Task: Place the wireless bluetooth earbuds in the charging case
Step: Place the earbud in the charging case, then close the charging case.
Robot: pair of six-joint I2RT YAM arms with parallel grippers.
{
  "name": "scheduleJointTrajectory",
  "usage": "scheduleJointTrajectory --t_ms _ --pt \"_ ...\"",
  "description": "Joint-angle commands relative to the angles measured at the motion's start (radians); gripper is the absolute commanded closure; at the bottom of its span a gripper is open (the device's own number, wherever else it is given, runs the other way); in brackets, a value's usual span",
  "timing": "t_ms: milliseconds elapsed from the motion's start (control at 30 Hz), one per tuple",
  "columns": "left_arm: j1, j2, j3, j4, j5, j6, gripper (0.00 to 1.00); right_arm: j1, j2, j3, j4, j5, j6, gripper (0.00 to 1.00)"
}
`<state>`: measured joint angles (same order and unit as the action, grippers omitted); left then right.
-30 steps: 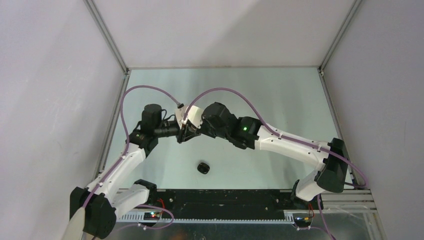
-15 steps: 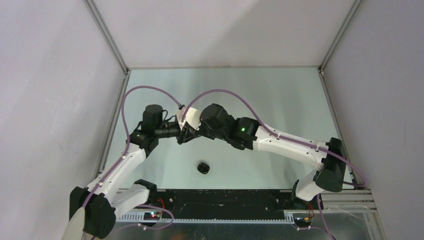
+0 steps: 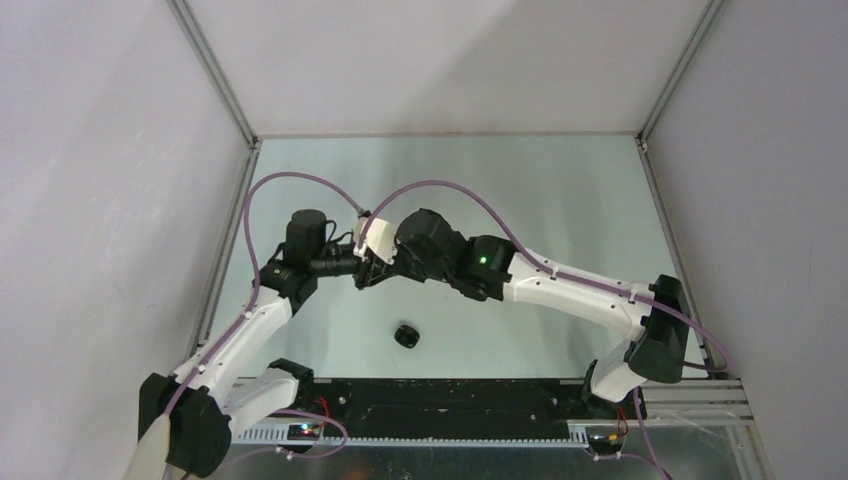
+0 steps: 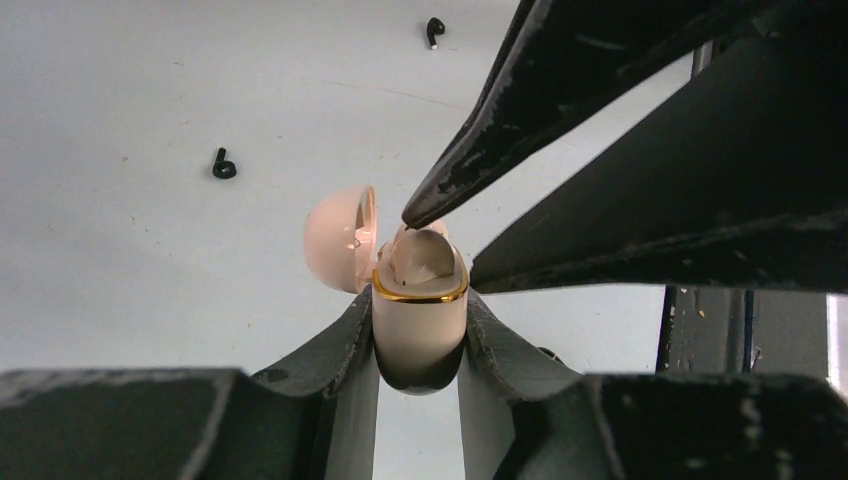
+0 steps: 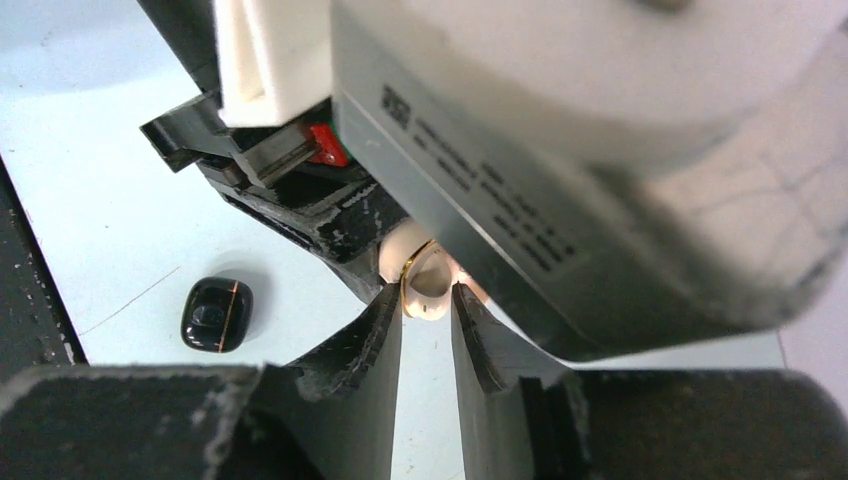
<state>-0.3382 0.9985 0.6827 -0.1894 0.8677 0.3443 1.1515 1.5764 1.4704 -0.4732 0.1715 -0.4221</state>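
Observation:
My left gripper (image 4: 420, 300) is shut on the cream charging case (image 4: 420, 325), which has a gold rim and an open lid (image 4: 335, 238). It holds the case off the table near the middle (image 3: 362, 272). A cream earbud (image 4: 425, 255) sits in the case's mouth. My right gripper (image 5: 428, 292) meets the case head-on, its jaws a narrow gap apart around the case's mouth (image 5: 430, 278). One of its fingertips (image 4: 412, 212) touches the top of the opening. Two black earbuds (image 4: 223, 165) (image 4: 434, 30) lie on the table beyond.
A shut black charging case (image 3: 406, 336) (image 5: 216, 314) lies on the table nearer the arm bases. The table's black front strip (image 3: 450, 395) runs along the near edge. Purple cables (image 3: 300, 180) arch over both wrists.
The right gripper's jaws have parted a little at the case's mouth. The right wrist has edged slightly left toward the left gripper. The left gripper keeps its grip.

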Motion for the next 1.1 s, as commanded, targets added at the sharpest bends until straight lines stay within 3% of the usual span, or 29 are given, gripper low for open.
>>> scheduleJointTrajectory --t_ms 0,233,500,833,967,1067 --pt "-0.008 -0.027 0.007 0.028 0.026 0.021 0.97 0.009 0.002 0.045 0.012 -0.014 0.000 0.69" --pt "-0.007 -0.037 0.007 0.025 0.025 0.029 0.98 -0.002 -0.055 0.047 -0.008 -0.009 -0.025 0.58" --pt "-0.006 -0.050 0.015 0.000 0.032 0.061 0.99 -0.073 -0.171 0.000 -0.044 -0.103 -0.048 0.47" --pt "0.001 -0.073 0.019 -0.040 0.075 0.104 0.98 -0.278 -0.324 -0.095 -0.063 -0.395 -0.029 0.39" --pt "0.001 -0.094 0.023 -0.069 0.094 0.125 0.98 -0.388 -0.345 -0.156 -0.039 -0.581 -0.044 0.33" --pt "0.002 -0.105 0.021 -0.081 0.122 0.139 0.98 -0.426 -0.330 -0.172 -0.019 -0.617 -0.047 0.31"
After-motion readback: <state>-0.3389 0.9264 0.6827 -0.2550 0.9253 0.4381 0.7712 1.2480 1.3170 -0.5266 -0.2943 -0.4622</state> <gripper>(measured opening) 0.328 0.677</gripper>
